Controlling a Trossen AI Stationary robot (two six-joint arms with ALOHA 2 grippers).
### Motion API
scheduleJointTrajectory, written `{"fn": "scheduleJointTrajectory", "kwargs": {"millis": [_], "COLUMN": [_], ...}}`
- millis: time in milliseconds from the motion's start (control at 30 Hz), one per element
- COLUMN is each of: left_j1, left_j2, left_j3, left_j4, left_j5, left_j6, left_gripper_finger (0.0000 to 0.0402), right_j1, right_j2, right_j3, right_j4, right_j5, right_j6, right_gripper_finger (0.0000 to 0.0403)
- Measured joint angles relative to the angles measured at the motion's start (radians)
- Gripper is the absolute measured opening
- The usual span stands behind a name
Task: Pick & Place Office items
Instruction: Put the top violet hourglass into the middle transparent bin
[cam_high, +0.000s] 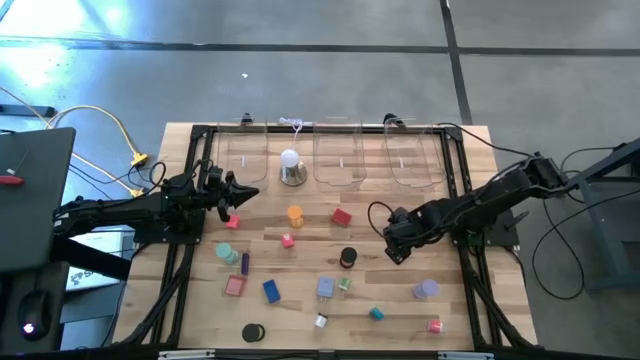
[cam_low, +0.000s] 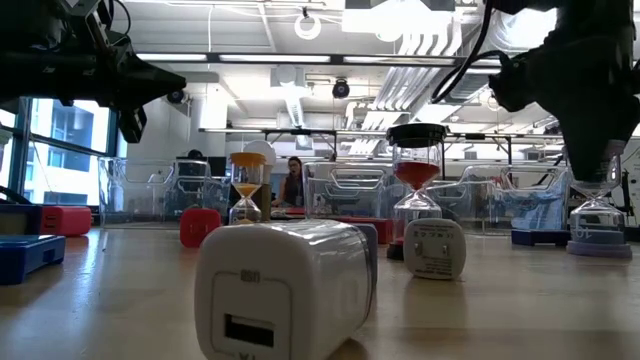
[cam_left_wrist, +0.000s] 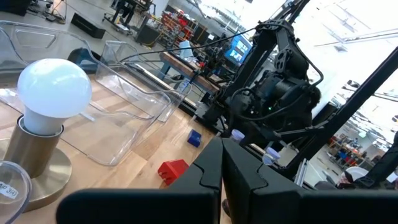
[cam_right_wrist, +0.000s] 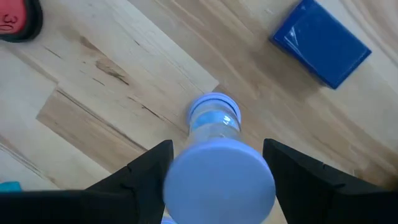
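The blue sand timer (cam_right_wrist: 219, 171) sits between my right gripper (cam_high: 397, 243) fingers, which are part open around its round cap, over the right half of the desk (cam_high: 390, 300). My left gripper (cam_high: 236, 192) waits near the left edge, fingers pressed together, out of the way.

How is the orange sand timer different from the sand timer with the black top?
The orange sand timer has an orange cap and orange sand; the black-topped sand timer has a black cap and red sand. From above, the orange one stands nearer the clear bins, and the black-topped one stands farther out towards the middle of the table. Both stand upright, and no gripper touches either.
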Motion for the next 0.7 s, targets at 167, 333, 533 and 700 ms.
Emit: {"fn": "scheduleJointTrajectory", "kwargs": {"millis": [167, 333, 533, 700], "left_j1": [0.000, 0.000, 0.000, 0.000], "left_j2": [0.000, 0.000, 0.000, 0.000], "left_j3": [0.000, 0.000, 0.000, 0.000], "left_j4": [0.000, 0.000, 0.000, 0.000], "left_j5": [0.000, 0.000, 0.000, 0.000], "left_j6": [0.000, 0.000, 0.000, 0.000], "left_gripper_finger": [0.0001, 0.0001, 0.0001, 0.0001], "right_j1": [0.000, 0.000, 0.000, 0.000], "right_j2": [0.000, 0.000, 0.000, 0.000], "right_j3": [0.000, 0.000, 0.000, 0.000], "right_j4": [0.002, 0.000, -0.004, 0.004], "right_j5": [0.006, 0.000, -0.007, -0.024], "right_j6": [-0.020, -0.023, -0.031, -0.007], "right_gripper_finger": [0.0238, 0.0213, 0.0182, 0.0182]}}
